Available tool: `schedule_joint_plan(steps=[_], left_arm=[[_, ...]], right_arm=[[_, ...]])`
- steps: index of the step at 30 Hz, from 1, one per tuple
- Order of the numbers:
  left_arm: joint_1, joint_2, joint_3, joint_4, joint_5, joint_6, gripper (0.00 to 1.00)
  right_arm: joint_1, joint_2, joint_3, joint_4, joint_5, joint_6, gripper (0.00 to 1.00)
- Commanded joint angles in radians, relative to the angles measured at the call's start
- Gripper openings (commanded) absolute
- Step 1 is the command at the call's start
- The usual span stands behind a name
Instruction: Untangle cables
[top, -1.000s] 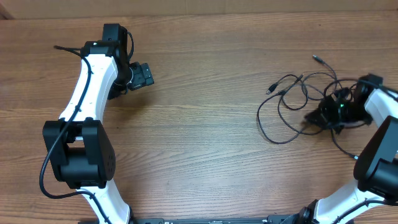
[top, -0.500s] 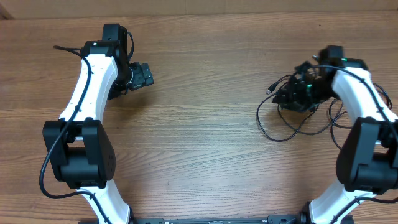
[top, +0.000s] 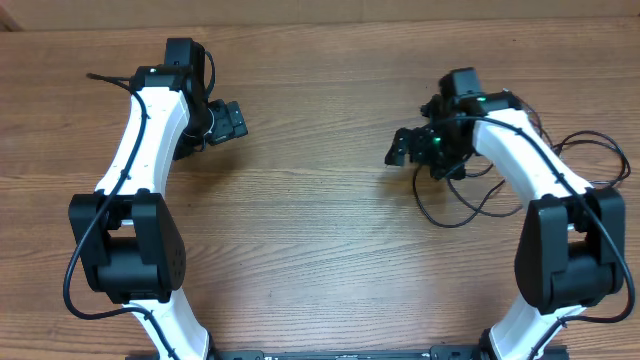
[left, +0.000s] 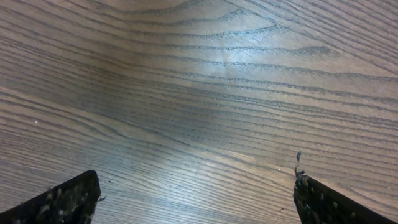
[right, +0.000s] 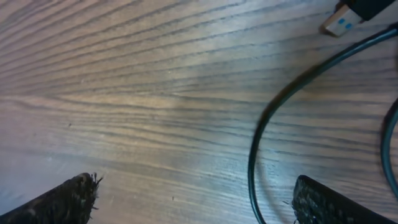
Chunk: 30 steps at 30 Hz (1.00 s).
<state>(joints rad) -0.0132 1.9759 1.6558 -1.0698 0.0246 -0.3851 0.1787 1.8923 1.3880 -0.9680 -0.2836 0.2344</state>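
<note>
The cables (top: 438, 225) lie in loose loops on the right part of the worktop (top: 320, 230), mostly beneath and behind the right tool (top: 400, 150), whose jaws stand spread wide with nothing between them. In the right wrist view one cord (right: 260, 140) runs lengthwise through that gap, nearer one side, with a plug (right: 339, 23) ahead. The left tool (top: 238, 122), also spread and empty, hovers well apart, so the right arm looks the nearer one
</note>
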Motion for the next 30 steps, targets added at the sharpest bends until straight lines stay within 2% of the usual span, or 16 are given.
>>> schedule_joint_plan(steps=[1, 6, 15, 30], left_arm=[[-0.007, -0.002, 0.007, 0.001, -0.009, 0.012, 1.00], [-0.007, -0.001, 0.007, 0.001, -0.009, 0.012, 1.00], [-0.007, -0.001, 0.007, 0.001, -0.009, 0.012, 0.99], [-0.006, -0.001, 0.007, 0.001, -0.009, 0.012, 0.99]], right_arm=[[0.040, -0.018, 0.012, 0.019, 0.123, 0.062, 1.00], [0.074, -0.018, 0.003, 0.080, 0.126, 0.061, 1.00], [0.076, -0.018, 0.003, 0.288, 0.126, 0.061, 1.00], [0.076, -0.018, 0.003, 0.294, 0.126, 0.061, 1.00]])
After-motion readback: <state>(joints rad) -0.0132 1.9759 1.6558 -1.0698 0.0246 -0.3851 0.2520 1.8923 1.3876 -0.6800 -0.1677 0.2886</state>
